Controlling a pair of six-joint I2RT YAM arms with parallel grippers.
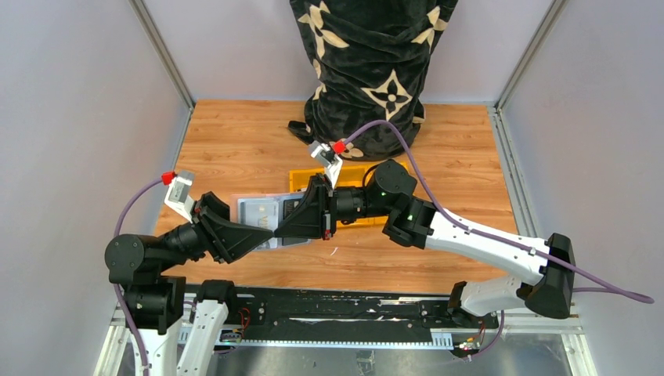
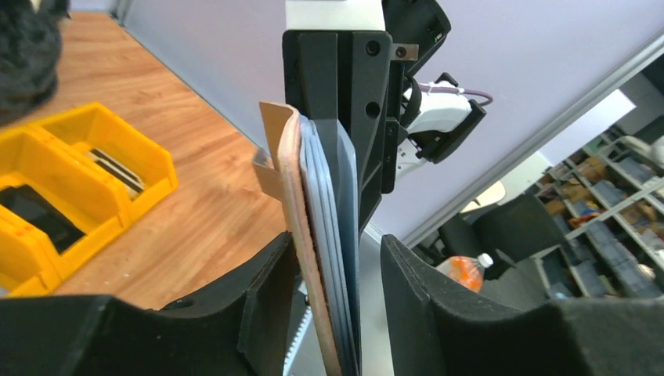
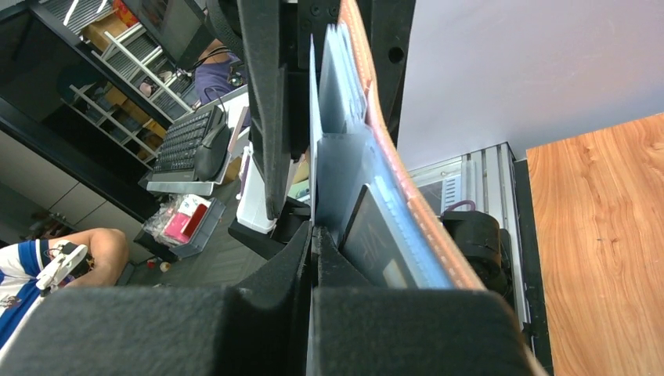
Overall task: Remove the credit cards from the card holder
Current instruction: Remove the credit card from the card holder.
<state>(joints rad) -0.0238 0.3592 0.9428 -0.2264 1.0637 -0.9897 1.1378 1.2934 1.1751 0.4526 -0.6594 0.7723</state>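
Observation:
The taupe-brown card holder (image 2: 291,180) hangs edge-on above the table between both grippers, with cards (image 2: 333,235) in its fanned-out clear bluish plastic sleeves. My left gripper (image 2: 335,239) is open around the stack: one finger lies against the holder and the other stands clear of the sleeves. My right gripper (image 3: 313,231) is shut on the thin edge of one clear plastic sleeve, with the card holder (image 3: 395,164) beside its jaws. From above, the left gripper (image 1: 262,233) and right gripper (image 1: 286,229) meet tip to tip. A silvery card (image 1: 260,209) sits in a clear sleeve of the holder, above the table.
A yellow three-compartment tray (image 1: 354,174) sits behind the right gripper, with a black item (image 2: 31,215) in one compartment. A black patterned bag (image 1: 368,70) stands at the back. Grey walls close in both sides of the wooden table (image 1: 235,133).

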